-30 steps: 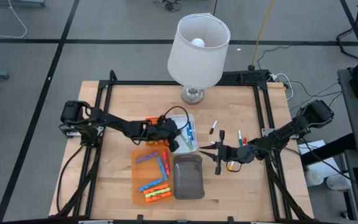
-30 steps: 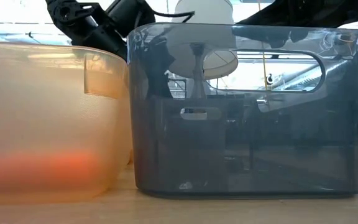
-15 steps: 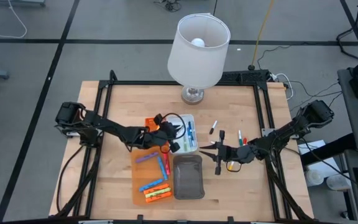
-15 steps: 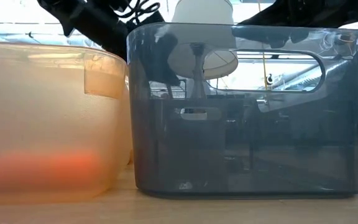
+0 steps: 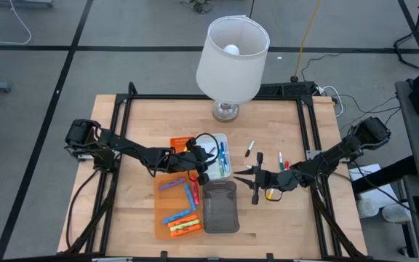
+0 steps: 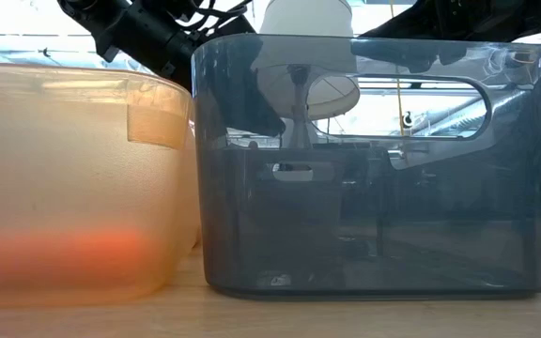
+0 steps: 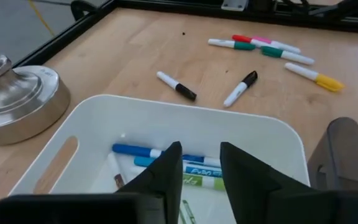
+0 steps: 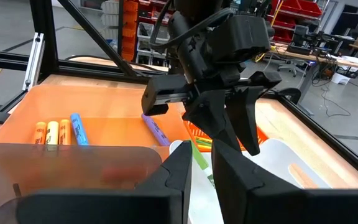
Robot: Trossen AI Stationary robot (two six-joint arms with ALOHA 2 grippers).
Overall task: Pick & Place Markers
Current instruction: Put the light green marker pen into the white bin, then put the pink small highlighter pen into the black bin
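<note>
High view: the left gripper (image 5: 204, 169) hangs over the white tray (image 5: 220, 138), at the edge nearest the orange tray (image 5: 161, 211). In the right wrist view its fingers (image 8: 248, 124) stand slightly apart, and a green marker (image 8: 199, 157) shows just below them; whether they touch it cannot be told. In the left wrist view the same fingers show a narrow gap above the white tray, where blue and green markers (image 7: 160, 157) lie side by side on the floor.

The right gripper (image 5: 252, 180) hangs well above the table (image 5: 137, 124), just beside the grey tray (image 5: 220, 211). Its fingers (image 8: 229, 180) sit close together with a thin gap; nothing shows between them.

Markers lie in three places. Several in orange, blue, red and purple lie in the orange tray (image 5: 182, 211). A few lie in the white tray. Others lie loose on the table beyond the white tray (image 7: 272, 50), including two black-capped ones (image 7: 241, 88).

A lamp (image 5: 231, 58) stands at the table's far edge.
</note>
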